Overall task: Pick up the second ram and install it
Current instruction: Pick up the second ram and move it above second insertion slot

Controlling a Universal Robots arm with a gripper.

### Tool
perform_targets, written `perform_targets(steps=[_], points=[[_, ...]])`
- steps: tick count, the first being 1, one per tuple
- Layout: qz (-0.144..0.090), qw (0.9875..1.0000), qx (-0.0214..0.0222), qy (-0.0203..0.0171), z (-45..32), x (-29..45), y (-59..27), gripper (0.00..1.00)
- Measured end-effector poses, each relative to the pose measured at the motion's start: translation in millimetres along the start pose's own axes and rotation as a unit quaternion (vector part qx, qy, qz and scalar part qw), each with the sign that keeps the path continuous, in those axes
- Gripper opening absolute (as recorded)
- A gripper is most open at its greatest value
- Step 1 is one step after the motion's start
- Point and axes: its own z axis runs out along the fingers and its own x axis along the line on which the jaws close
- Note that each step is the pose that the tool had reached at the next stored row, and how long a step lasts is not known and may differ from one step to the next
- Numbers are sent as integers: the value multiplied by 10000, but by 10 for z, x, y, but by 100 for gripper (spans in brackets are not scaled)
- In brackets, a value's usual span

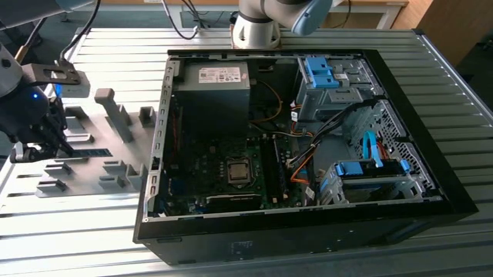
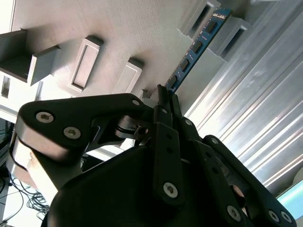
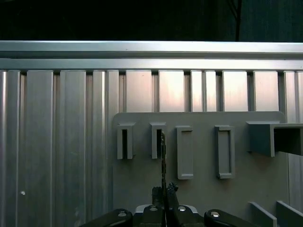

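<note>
The second ram [image 2: 195,50], pinched edgewise by the narrowed gripper [image 3: 164,190], is held above the fixture plate [image 3: 203,198], untilted

Looking across a ribbed aluminium table top [image 1: 77,231], running in long slats [image 1: 454,75] from the exterior view's left to its right. Catching strong light at the exterior view's left and at the near left corner, glaring almost white there. Showing a pale wooden desk [image 1: 385,8] standing beyond the far edge, with a brown wooden panel [image 1: 462,23] just beside it. Showing dark blue-grey floor [image 1: 123,17] past the far left corner, with black cables [image 1: 86,26] trailing over it. Ending, in the first wrist view, at a bright metal rim [image 3: 151,47] lying against deep darkness [image 3: 118,19]. Gleaming in pale bands in the second wrist view.
</note>
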Motion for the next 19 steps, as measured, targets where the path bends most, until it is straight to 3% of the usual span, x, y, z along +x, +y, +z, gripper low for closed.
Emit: perform_targets(steps=[19], points=[[0, 10000, 0, 0, -128, -5, 3, 14]])
